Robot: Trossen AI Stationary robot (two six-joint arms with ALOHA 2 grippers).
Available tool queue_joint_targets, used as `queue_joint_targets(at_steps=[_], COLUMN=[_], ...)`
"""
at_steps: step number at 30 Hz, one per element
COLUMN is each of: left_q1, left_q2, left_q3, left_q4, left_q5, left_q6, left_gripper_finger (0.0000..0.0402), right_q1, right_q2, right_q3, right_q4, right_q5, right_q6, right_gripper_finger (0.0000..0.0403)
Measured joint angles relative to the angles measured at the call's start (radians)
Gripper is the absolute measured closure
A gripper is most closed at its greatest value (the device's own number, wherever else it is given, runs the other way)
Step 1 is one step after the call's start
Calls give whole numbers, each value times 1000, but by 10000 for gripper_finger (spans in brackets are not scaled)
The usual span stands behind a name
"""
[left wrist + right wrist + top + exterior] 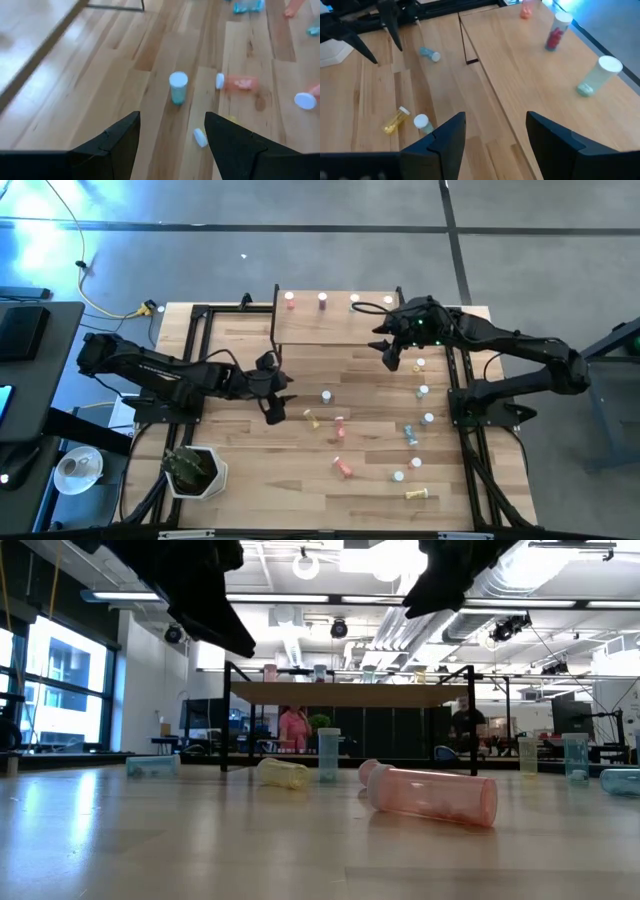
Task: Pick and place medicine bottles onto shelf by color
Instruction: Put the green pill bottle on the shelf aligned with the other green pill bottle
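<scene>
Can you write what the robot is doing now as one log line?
left gripper: open, empty, over table | right gripper: open, empty, by shelf | bottles: mostly on table

From my seat the room is bright: ceiling strip lights (330, 602) and a big window (60, 680) on one side feed the low view, leaving both arms as black silhouettes. The tabletop (200, 840) shows soft sheen near the lens. My left wrist view is motion-blurred; overhead, blue glare washes one corner.
</scene>
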Motion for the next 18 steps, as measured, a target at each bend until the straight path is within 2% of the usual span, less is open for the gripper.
queue_joint_targets(at_steps=[6,18], left_q1=[0,0], left_q2=[51,173], left_q3=[0,2], left_q4=[60,139], left_q5=[10,164], left_q6=[0,-48], left_gripper_finger=[188,188], right_q1=[6,31], right_q2=[0,0], right_q3=[0,0], right_q4=[-1,-86], right_q5=[2,4], right_q6=[0,45], right_gripper_finger=[203,203])
